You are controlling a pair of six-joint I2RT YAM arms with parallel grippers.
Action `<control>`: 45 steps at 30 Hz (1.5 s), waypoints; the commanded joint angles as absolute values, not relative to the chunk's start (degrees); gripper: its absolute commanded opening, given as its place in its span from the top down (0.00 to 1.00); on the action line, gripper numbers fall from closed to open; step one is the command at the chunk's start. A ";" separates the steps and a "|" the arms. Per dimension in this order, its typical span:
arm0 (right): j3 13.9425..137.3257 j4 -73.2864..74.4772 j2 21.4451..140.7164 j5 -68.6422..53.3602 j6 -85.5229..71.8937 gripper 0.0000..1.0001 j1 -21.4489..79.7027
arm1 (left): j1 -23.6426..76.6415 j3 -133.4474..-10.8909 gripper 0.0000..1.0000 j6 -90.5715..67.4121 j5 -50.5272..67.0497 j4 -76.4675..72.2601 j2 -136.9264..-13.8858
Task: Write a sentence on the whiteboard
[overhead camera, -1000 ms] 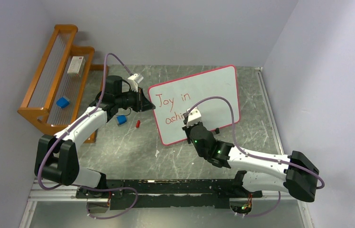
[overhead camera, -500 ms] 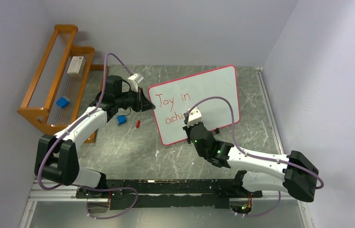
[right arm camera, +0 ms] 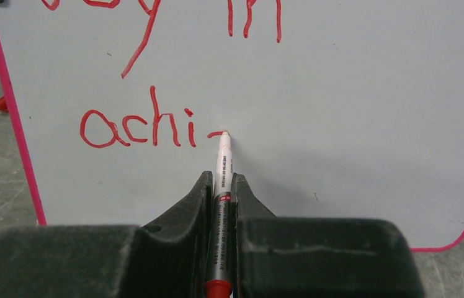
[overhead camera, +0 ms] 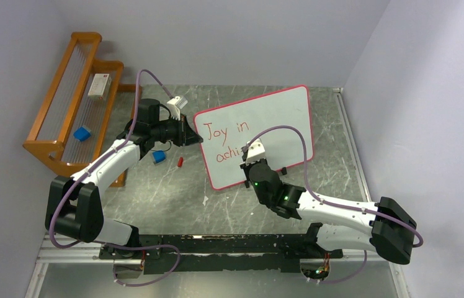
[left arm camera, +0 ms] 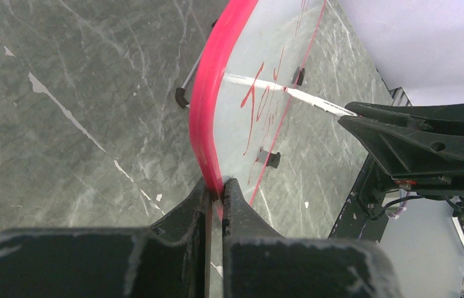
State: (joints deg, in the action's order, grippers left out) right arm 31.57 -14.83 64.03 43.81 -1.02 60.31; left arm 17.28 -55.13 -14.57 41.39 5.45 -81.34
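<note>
Top external view: the whiteboard (overhead camera: 279, 118) is being held on the grey table (overhead camera: 167, 198), its left edge being pinched between the fingers of the left gripper (overhead camera: 191, 135), while the right gripper (overhead camera: 246, 161) is being held at the board's lower middle, beside the red words "Joy in achi". A small blue object (overhead camera: 159, 157) and a small red piece (overhead camera: 180, 162) are lying to the left of the left fingers, near a wooden rack (overhead camera: 71, 112). Left wrist view: the pink border is being clamped by both fingers, the board's surface stretching ahead of them and to the right. Right wrist view: a marker (right arm camera: 222, 186) is being gripped tightly between the fingers, its tip being pressed to the board straight ahead of them, at the end of a short red dash after "achi".
</note>
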 commanded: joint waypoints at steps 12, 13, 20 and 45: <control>32.32 -20.20 65.75 44.44 1.64 1.00 59.68 | 18.02 -55.02 0.95 -10.90 35.94 8.61 -83.61; 32.44 -20.21 65.79 44.23 1.67 1.00 59.70 | 18.02 -54.98 0.95 -10.93 35.95 8.61 -83.60; 32.62 -20.36 66.00 41.94 1.90 1.00 59.75 | 18.02 -55.02 0.95 -11.01 35.99 8.53 -83.51; 32.53 -10.79 64.28 39.72 -2.86 1.00 59.75 | 18.02 -55.02 0.95 -10.99 35.95 8.53 -83.70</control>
